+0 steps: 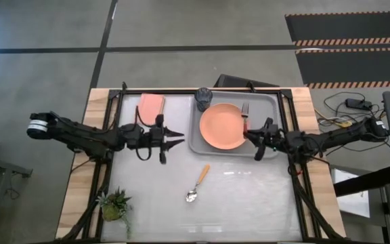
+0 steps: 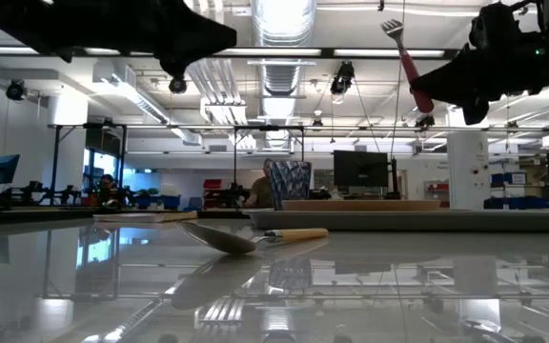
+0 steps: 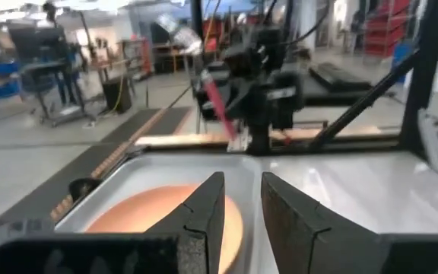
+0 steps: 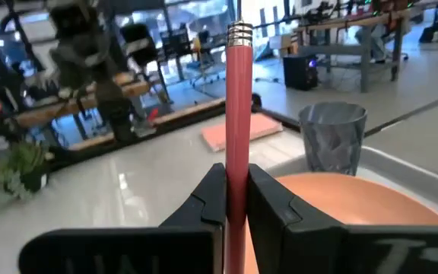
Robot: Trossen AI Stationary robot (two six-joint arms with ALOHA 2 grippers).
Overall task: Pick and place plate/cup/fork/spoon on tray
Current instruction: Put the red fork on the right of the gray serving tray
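Glossy white tabletop (image 1: 249,196) is lying framed by wooden edges, with the grey tray (image 1: 198,139) sitting toward its far side. Inside the tray, the orange plate (image 1: 222,127) is filling the middle and the dark cup (image 1: 204,97) is standing at the tray's far-left corner. The right gripper (image 1: 248,133) is hanging over the tray's right part, clenching the fork (image 4: 238,114) by its red handle; the fork is standing nearly upright, tines up. The spoon (image 1: 198,183) is lying on open table nearer than the tray, bowl pointing away from it. The left gripper (image 1: 179,139) is hovering just left of the tray, fingers seemingly slightly parted, empty.
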